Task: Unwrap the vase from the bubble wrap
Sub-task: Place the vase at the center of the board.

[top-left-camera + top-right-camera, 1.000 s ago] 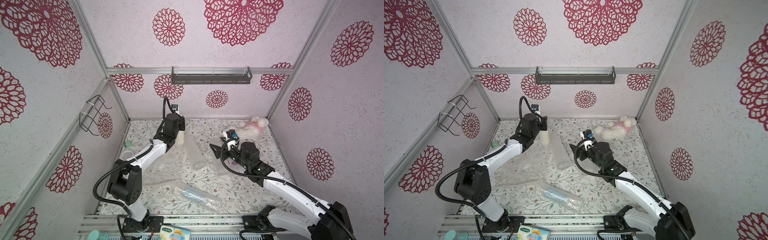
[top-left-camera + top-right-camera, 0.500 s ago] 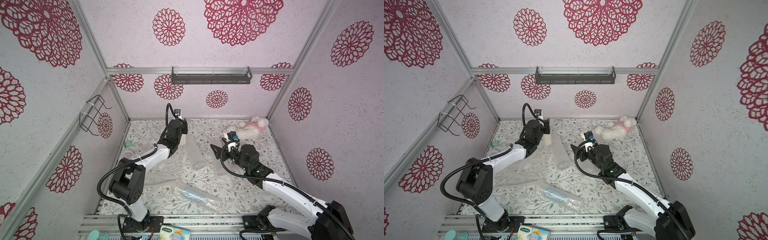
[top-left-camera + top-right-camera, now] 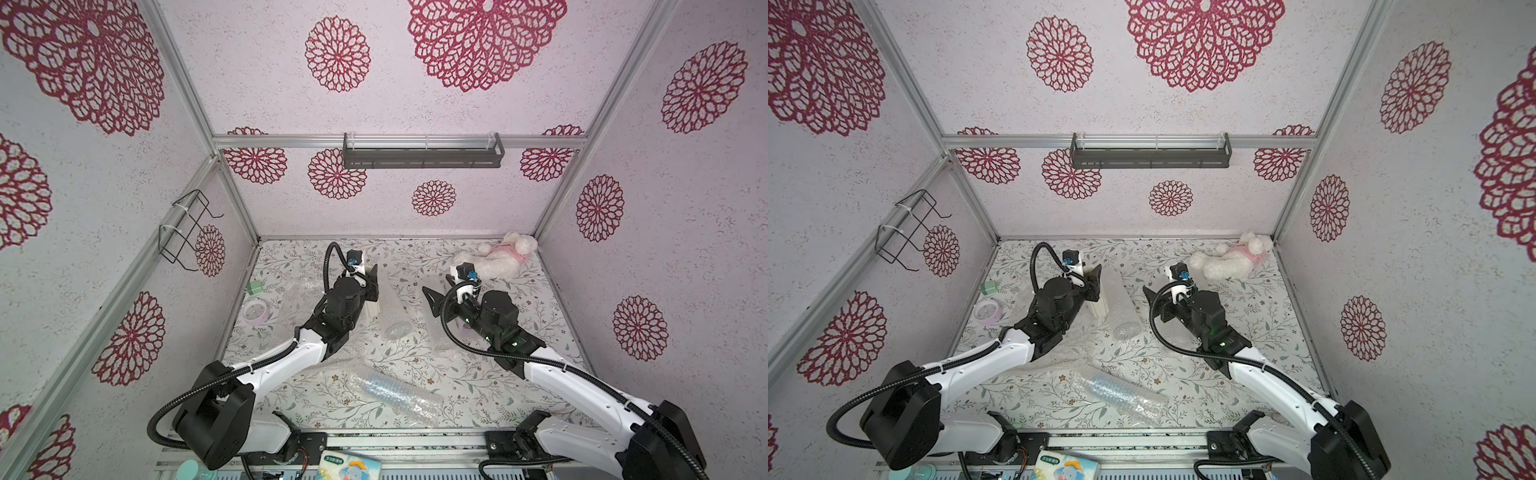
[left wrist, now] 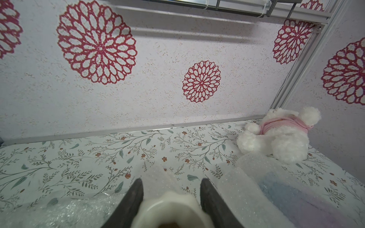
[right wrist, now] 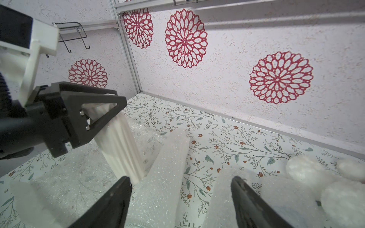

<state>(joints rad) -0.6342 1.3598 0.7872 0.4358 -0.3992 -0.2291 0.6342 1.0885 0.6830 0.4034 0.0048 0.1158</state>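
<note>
A white ribbed vase (image 3: 371, 308) hangs bare and nearly upright at the back left of the table, and my left gripper (image 3: 368, 284) is shut on its upper end. The left wrist view shows its rim (image 4: 169, 207) pinched between both fingers. Loose bubble wrap (image 3: 301, 291) lies flat under and beside it. A roll of bubble wrap (image 3: 390, 309) with a clear vase inside lies just right of it. My right gripper (image 3: 441, 294) hovers open to the right of that roll (image 5: 164, 177), holding nothing. In the right wrist view the white vase (image 5: 118, 142) stands just beyond it.
Another wrapped bluish roll (image 3: 395, 392) lies near the front edge, and one more (image 4: 276, 189) sits under the right arm. A white plush toy (image 3: 505, 259) lies at the back right. A tape roll (image 3: 255, 311) and a green block (image 3: 254, 286) sit by the left wall.
The left gripper has carried the white vase a little lower and towards the front right. The right gripper has barely shifted and stays open.
</note>
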